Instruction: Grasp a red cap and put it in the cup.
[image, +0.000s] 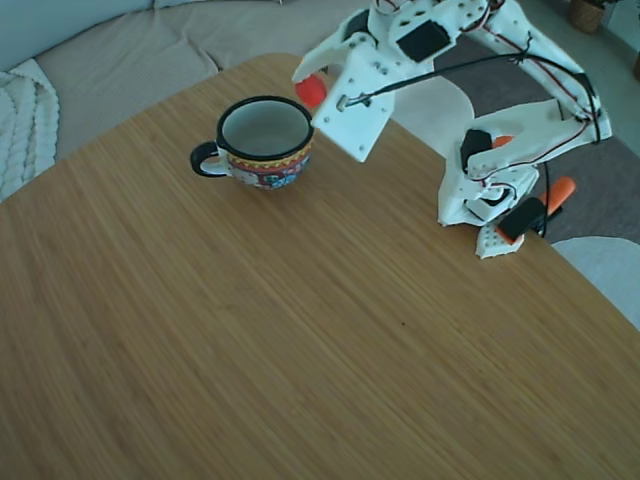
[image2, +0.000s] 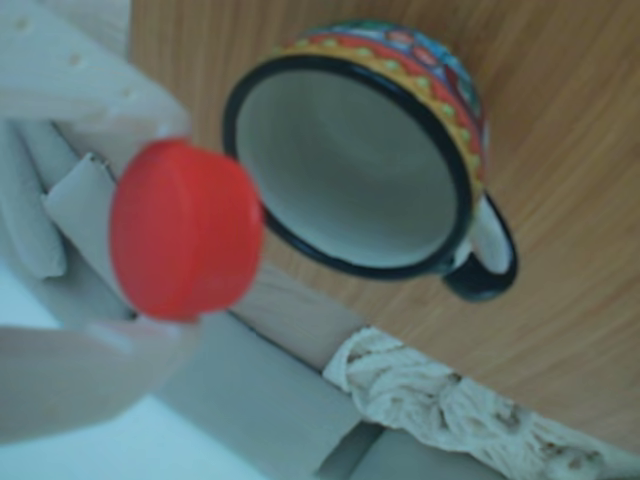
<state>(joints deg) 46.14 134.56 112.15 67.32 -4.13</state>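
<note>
I have the red cap (image2: 186, 230) pinched edge-on between the jaws (image2: 140, 225), which are clamped on it. In the other view one white finger (image2: 95, 105) presses from above and the other from below, so the cap's flat face turns toward the camera. It is lifted clear of the worktop (image: 300, 340), near the far edge. In the fixed view most of it (image: 311, 91) shows between the white jaws.

The cup (image: 264, 141) stands upright toward the far edge of the worktop, mouth open, handle pointing to the left in the fixed view. The cap hangs just beside its rim, not yet over the opening. I judge I need to carry it further over the mouth before releasing, otherwise it may clip the black rim and bounce out.
</note>
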